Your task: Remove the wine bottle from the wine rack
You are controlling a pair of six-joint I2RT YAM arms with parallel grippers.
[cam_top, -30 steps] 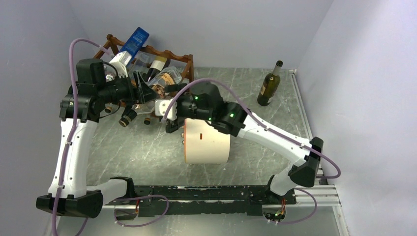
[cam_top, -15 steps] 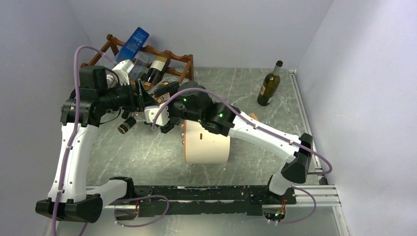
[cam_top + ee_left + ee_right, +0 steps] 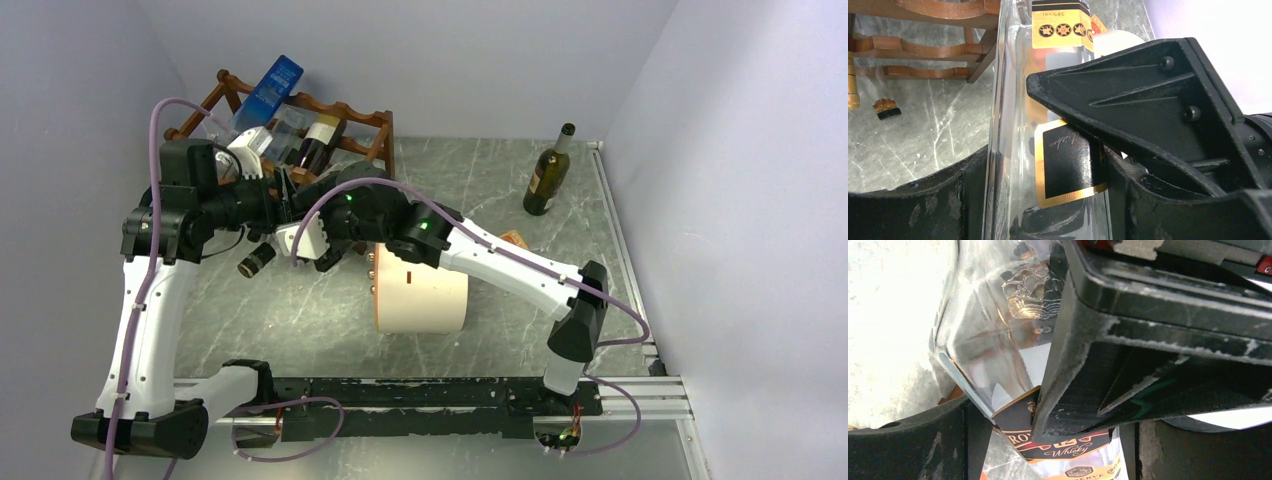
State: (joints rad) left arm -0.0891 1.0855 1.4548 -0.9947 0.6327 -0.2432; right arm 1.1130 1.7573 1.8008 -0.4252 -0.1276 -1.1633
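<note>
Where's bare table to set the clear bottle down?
Far centre, between wine rack and green bottle; near left, between left arm and cream cylinder. Crowded in front of the rack: left and right arm plus the clear bottle.

The overhead camera sits above and behind the arm bases (image 3: 245, 382), looking down and forward over the whole tabletop (image 3: 480, 170), far enough off to take in the wine rack (image 3: 352, 112) at the far left. Each wrist camera peers out between its own jaws, pressed right up against a clear bottle (image 3: 1015, 150) that crowds its frame. The left wrist view shares the rack's rails and a patch of tabletop with the overhead.
</note>
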